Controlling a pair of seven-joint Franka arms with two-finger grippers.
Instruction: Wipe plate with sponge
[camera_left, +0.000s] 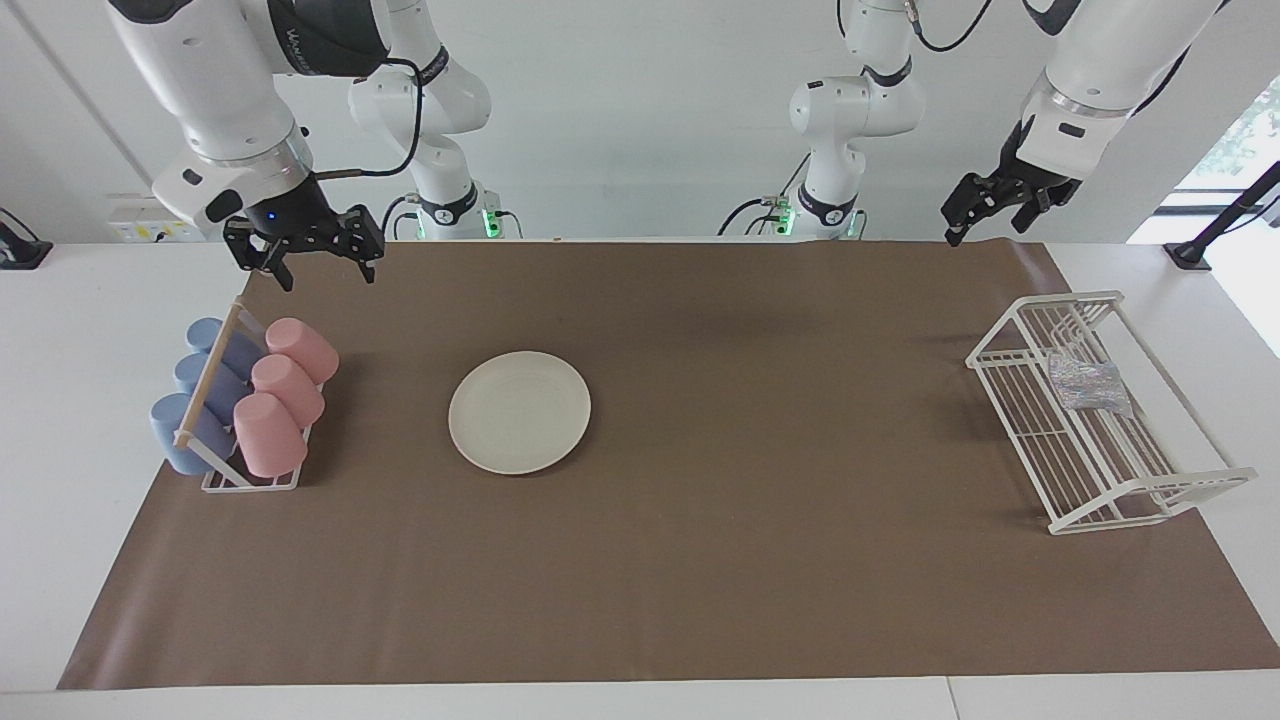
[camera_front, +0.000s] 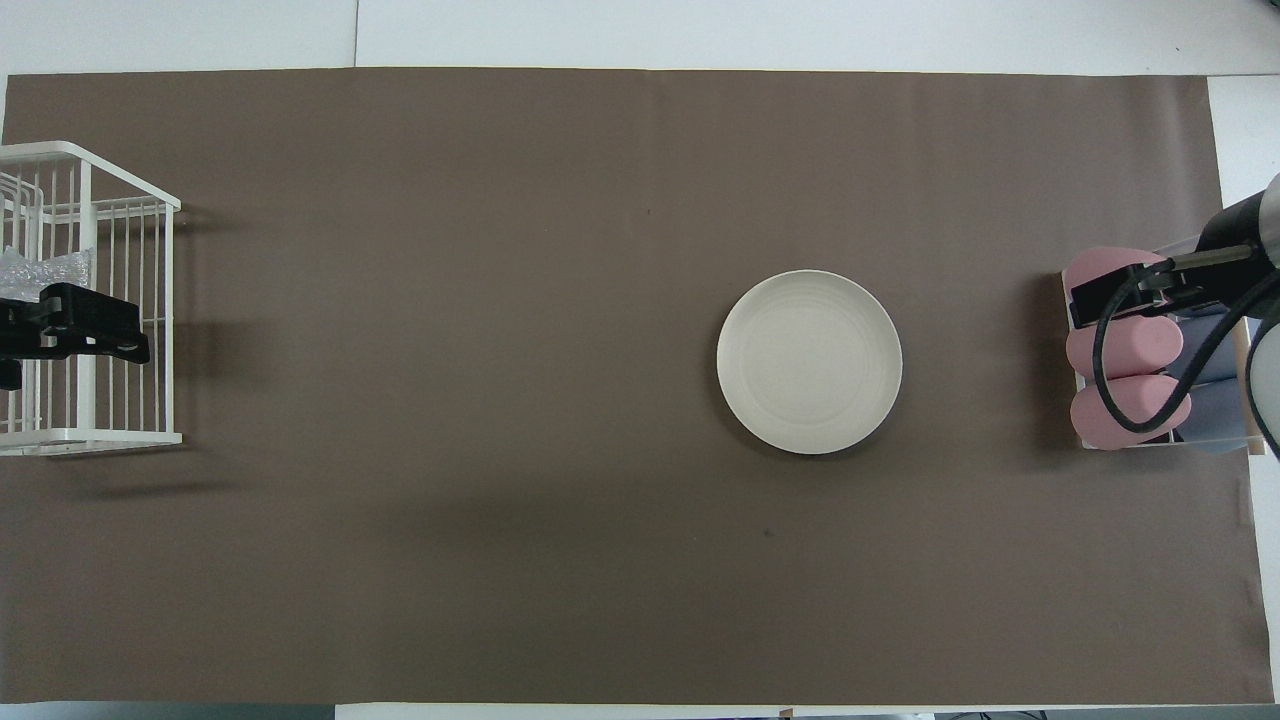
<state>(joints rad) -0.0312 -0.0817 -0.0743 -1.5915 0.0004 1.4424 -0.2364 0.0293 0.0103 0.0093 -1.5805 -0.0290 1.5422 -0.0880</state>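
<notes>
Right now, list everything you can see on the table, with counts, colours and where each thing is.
plate: one, cream-white, flat on the brown mat, toward the right arm's end of the table.
sponge: one, silvery-grey, in the wire rack.
wire rack: one, white, at the left arm's end of the table.
pink cups: three, on their sides in the cup holder.
blue cups: three, beside the pink ones in the same holder.
cup holder: one, white wire with a wooden bar, at the right arm's end.
brown mat: one, covering most of the table.
left gripper: raised near the wire rack, jaws open.
right gripper: raised near the cup holder, jaws open.
</notes>
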